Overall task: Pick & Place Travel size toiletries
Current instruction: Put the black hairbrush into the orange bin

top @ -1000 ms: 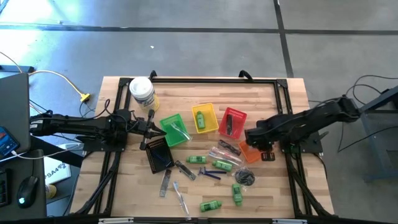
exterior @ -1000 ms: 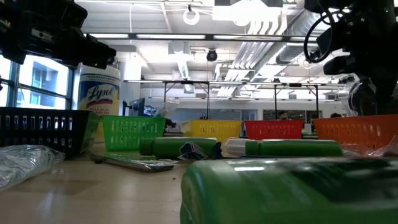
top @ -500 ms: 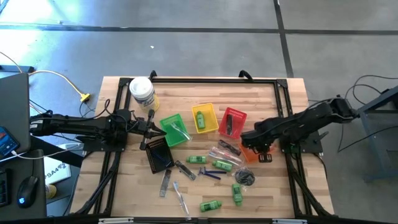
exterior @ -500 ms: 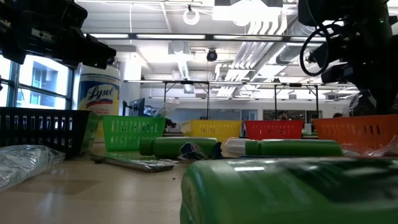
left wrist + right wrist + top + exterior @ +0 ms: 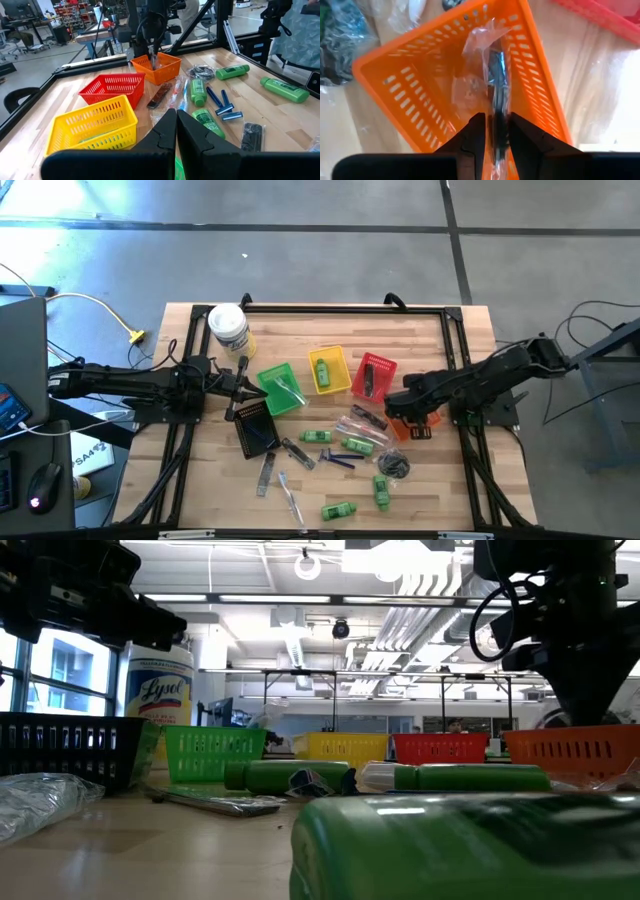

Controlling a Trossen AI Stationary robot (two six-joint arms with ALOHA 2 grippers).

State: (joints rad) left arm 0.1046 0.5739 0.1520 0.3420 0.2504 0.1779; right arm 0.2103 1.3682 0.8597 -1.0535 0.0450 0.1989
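My right gripper (image 5: pixel 497 137) points down over the orange basket (image 5: pixel 420 75), part open around a dark stick in a clear wrapper (image 5: pixel 492 75). From above it (image 5: pixel 412 416) stands over that basket (image 5: pixel 400 430) at the table's right. Loose toiletries lie on the wood: green mini bottles (image 5: pixel 317 437) (image 5: pixel 338 510), blue razors (image 5: pixel 338 458) and a dark bundle (image 5: pixel 396 466). My left gripper (image 5: pixel 176 125) is shut and level at the table's left (image 5: pixel 240 385), touching nothing. My right gripper has the wrapped stick between its two part-open fingers, coming from above and pointing down. The stick reaches below the fingers inside the orange basket. Whether its lower end touches the basket floor I cannot tell.
Green (image 5: pixel 280 388), yellow (image 5: pixel 328 370), red (image 5: pixel 372 377) and black (image 5: pixel 255 425) baskets stand in a row across the middle. A white canister (image 5: pixel 228 328) is at the far left. A black frame (image 5: pixel 340 308) runs round the far edge.
My right gripper has gone a little toward the table's left edge and down, over the orange basket, carrying the wrapped stick with it.
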